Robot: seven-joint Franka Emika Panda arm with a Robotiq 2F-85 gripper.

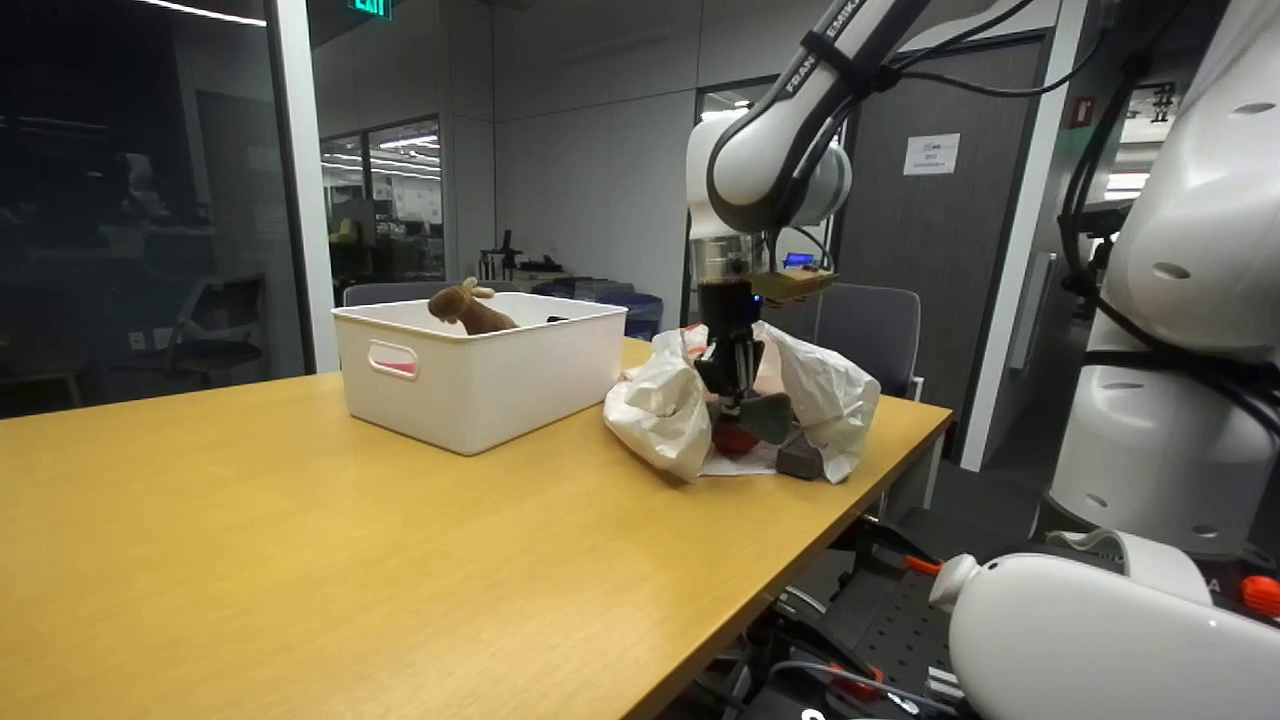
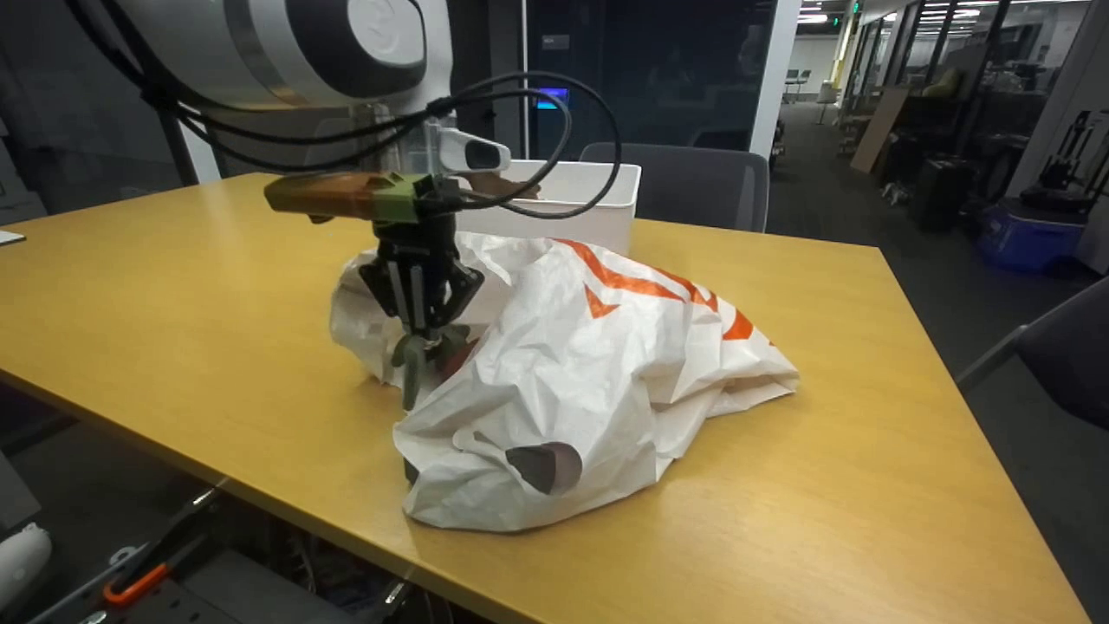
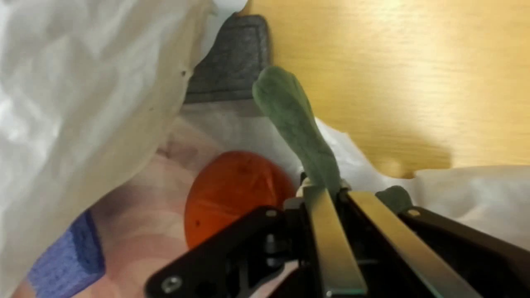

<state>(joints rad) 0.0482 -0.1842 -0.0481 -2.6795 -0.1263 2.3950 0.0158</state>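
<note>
My gripper points down at the mouth of a crumpled white bag (image 1: 655, 410) (image 2: 554, 373) (image 3: 83, 103) with orange print. The gripper (image 1: 733, 400) (image 2: 426, 336) (image 3: 325, 192) is shut on a soft grey-green object (image 1: 766, 418) (image 2: 413, 373) (image 3: 296, 120); one long flap sticks out past the fingertips and a smaller part shows behind the right finger. A round red object (image 1: 733, 438) (image 2: 459, 358) (image 3: 236, 190) lies beside the fingers in the bag mouth. A dark grey block (image 1: 799, 457) (image 3: 232, 60) lies at the bag's opening, partly covered. A blue block (image 3: 68, 258) shows inside the bag.
A white bin (image 1: 540, 365) (image 2: 606, 225) stands on the yellow wooden table (image 1: 350, 540) (image 2: 866, 451) close to the bag. A brown plush animal (image 1: 475, 312) (image 2: 498, 185) pokes above its rim. Chairs (image 1: 868, 330) (image 2: 693, 182) stand behind the table. The table's edge runs close to the bag.
</note>
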